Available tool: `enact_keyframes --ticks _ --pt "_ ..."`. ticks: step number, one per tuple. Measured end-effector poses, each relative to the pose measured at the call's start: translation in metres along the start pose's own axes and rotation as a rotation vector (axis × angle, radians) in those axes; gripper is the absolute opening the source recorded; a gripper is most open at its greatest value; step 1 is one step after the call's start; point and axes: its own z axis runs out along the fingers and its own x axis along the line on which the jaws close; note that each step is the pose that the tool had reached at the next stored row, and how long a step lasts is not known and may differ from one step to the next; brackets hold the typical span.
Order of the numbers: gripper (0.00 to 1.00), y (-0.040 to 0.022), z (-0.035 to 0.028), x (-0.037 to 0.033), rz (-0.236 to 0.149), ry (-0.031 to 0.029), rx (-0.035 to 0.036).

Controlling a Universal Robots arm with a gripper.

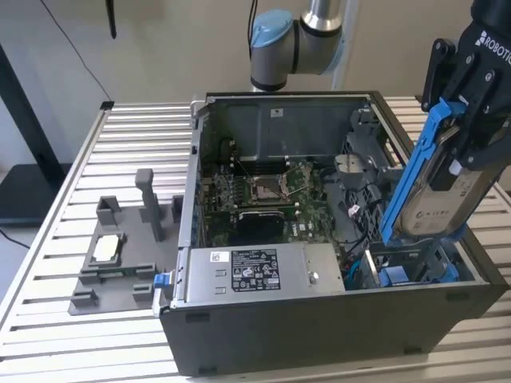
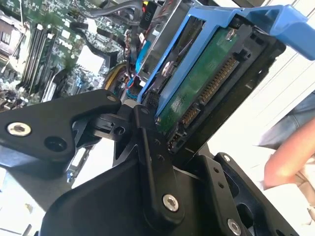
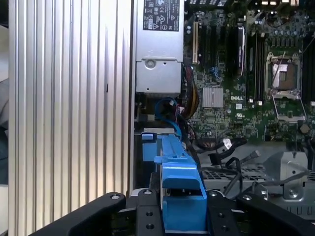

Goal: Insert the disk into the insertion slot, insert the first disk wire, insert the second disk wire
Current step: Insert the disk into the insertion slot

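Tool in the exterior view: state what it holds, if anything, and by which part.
The tool holds the disk by its upper end, clamped across the blue carrier frame. The rest hangs tilted over the computer case.

The gripper (image 1: 457,140) hangs tilted at the exterior view's right, jaws clamped on the disk (image 1: 435,199); the arm (image 1: 291,36) bends behind.

Part of insertion slot (image 1: 411,267) behind disk (image 1: 441,203)

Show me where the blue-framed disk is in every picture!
Exterior view: the disk, tilted in the pincer, at the exterior view's right.
Second wrist view: the disk's green underside, close up.
First wrist view: its blue frame, edge-on.
Shared landmark: the green motherboard.
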Motion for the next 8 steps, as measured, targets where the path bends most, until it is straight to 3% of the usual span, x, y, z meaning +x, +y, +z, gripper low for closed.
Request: enact_keyframes --ticks 8 --pt "0.32 -0.0008 0.0135 0.0004 0.0 -0.0002 -0.0007"
